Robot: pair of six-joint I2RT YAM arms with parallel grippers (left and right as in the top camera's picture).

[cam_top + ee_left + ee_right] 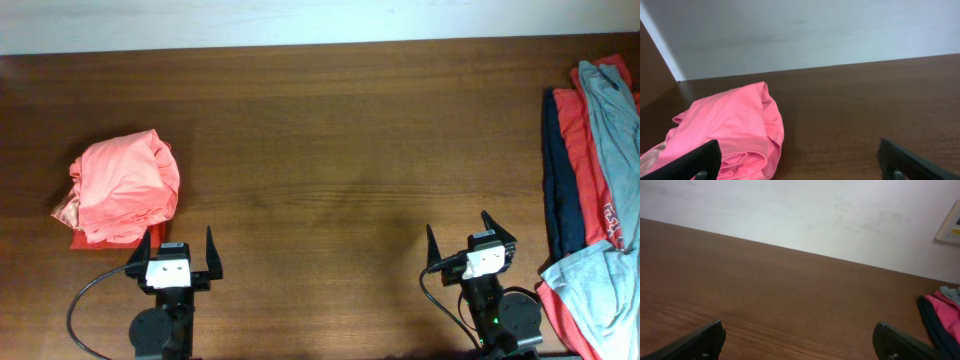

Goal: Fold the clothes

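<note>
Both arms sit parked at the near edge of the worktop [320,130], and neither one has anything in it. The left hand [179,238] is spread wide with only bare wood between its fingers. The right hand [458,232] is the same deal, wide and released, gripping nothing.

The salmon-pink shirt [125,190] lies in a crumpled lump on the left side of the worktop, just beyond the left hand. One fingertip sits right by the shirt's near edge, and I can't tell if it actually touches. A bit of red fabric peeks out under that edge. From the left wrist view the lump fills the lower left, folds all bunched up, with a black finger [690,162] low in front of it and the pale wall [800,35] behind.

Along the far right edge is the pile of shirts [585,200], lying in overlapping strips. There's a navy shirt [560,180] nearest the middle, a red shirt [575,125] next to it, and a grey-blue shirt [612,110] toward the edge. More grey-blue fabric shows at the near right corner. The pile is well apart from the salmon one and just right of the right arm. The right wrist view only catches its corner.
</note>
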